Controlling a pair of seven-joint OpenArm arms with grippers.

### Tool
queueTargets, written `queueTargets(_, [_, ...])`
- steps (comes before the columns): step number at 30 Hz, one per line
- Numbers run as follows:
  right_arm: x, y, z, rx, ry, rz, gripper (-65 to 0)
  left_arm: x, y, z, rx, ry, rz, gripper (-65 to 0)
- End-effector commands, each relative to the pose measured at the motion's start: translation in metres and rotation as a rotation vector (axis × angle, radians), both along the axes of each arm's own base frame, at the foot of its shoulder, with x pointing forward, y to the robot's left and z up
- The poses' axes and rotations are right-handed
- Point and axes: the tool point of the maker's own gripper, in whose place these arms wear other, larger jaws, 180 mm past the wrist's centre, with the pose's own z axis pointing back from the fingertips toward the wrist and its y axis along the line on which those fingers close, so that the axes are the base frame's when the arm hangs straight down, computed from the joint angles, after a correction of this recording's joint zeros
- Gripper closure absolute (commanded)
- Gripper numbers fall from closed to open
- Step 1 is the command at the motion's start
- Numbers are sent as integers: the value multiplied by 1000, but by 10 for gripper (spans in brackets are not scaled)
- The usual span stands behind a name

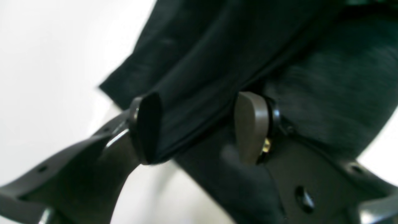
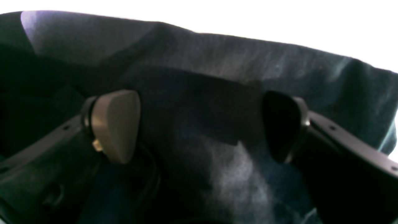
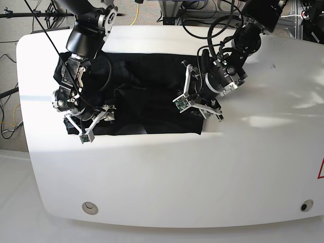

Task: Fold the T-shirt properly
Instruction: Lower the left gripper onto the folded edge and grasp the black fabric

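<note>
1. Lying across the upper middle of the white table (image 3: 212, 167), the T-shirt (image 3: 147, 96) spreads as a wrinkled black sheet with a straight near edge.
2. At the left of the base view, the right gripper (image 3: 96, 124) sits over the shirt's left near corner, pointing down at the cloth.
3. Its wrist view shows the jaws spread wide, the two pads well apart, with dark fabric filling the space behind them; the right gripper (image 2: 199, 124) grasps nothing.
4. At the right of the base view, the left gripper (image 3: 195, 104) hangs over the shirt's right edge, close to the near right corner.
5. Its wrist view shows the left gripper (image 1: 199, 127) also released, pads apart, with a ridge of folded black cloth running between them; whether either pad touches it cannot be told.
</note>
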Motion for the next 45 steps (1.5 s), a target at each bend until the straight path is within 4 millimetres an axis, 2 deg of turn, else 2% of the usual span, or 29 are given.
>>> queueTargets(1, [-21, 1, -17, -18, 114, 14, -591, 9, 0, 12, -20, -42, 6, -358])
queueTargets(8, [-20, 1, -17, -16, 114, 14, -591, 16, -2, 18, -39, -70, 1, -358])
queueTargets(15, [-20, 2, -17, -15, 112, 14, -591, 17, 4, -2, -19, -26, 15, -358])
queueTargets(18, [-20, 2, -17, -15, 112, 14, -591, 20, 6, -4, -15, -22, 18, -357])
queueTargets(28, [-20, 1, -17, -18, 113, 14, -591, 21, 5, -3, -18, -23, 18, -357])
queueTargets(35, [-19, 2, -16, -15, 109, 14, -591, 30, 5, 5, -19, -49, 18, -352])
queueTargets(39, [-19, 2, -16, -15, 109, 14, -591, 31, 4, 6, -24, -53, 16, -267])
queueTargets(42, [-19, 2, -16, -15, 111, 14, -591, 31, 2, 5, -39, -58, 11, -135])
queueTargets(43, [-19, 2, -16, -15, 111, 14, -591, 31, 2, 4, -40, -57, 11, -109])
queueTargets(45, [-19, 2, -16, -15, 111, 14, -591, 32, 3, -3, -47, -45, 12, -9])
